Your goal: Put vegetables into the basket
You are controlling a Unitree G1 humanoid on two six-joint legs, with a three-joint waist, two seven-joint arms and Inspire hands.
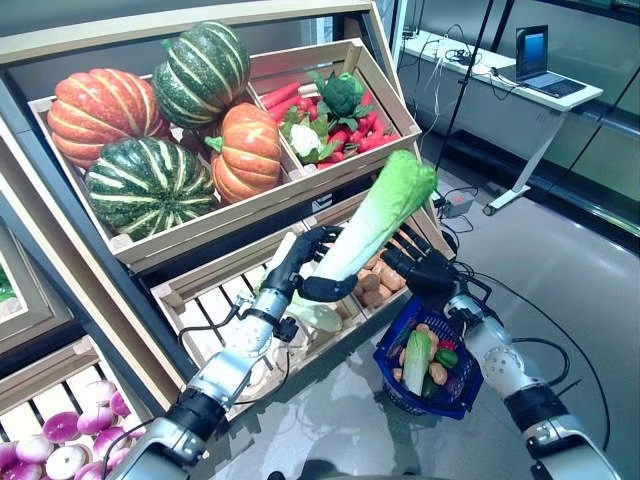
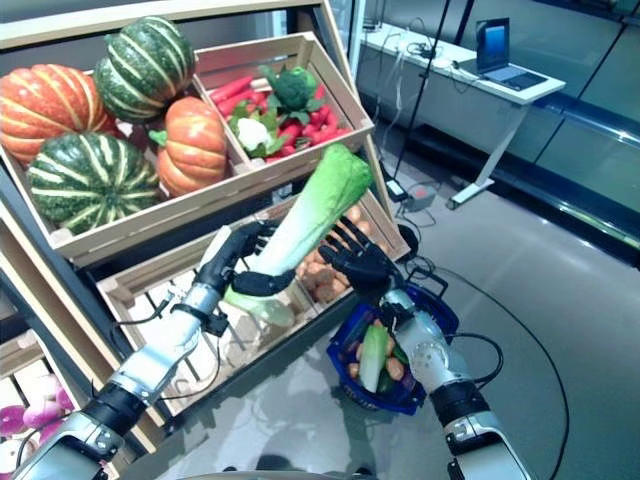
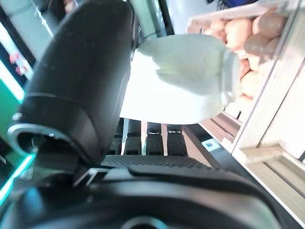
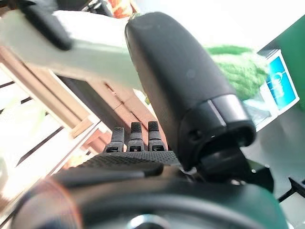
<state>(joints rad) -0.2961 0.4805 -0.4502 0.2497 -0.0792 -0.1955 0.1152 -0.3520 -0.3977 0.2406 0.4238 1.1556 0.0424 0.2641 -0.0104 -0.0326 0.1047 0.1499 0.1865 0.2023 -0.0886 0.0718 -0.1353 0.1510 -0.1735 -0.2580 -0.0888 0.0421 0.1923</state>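
Observation:
A long leafy vegetable point(image 1: 375, 215) with a white stalk and green top stands tilted in front of the lower crate. My left hand point(image 1: 300, 262) is shut on its white stalk point(image 3: 176, 81), thumb across the front. My right hand point(image 1: 425, 270) is just right of the stalk with fingers spread straight, open; in the right wrist view the stalk point(image 4: 86, 47) shows past its thumb. A blue basket point(image 1: 390, 345) hangs below my right forearm and holds several vegetables, among them a pale green one point(image 1: 417, 360).
The slanted wooden stand carries pumpkins point(image 1: 150, 120) and a crate of radishes and broccoli point(image 1: 330, 120) up top. The lower crate holds potatoes point(image 1: 380, 280) and another pale vegetable point(image 1: 315, 315). Purple turnips point(image 1: 60, 430) lie low left. A desk with laptop point(image 1: 530, 70) stands behind.

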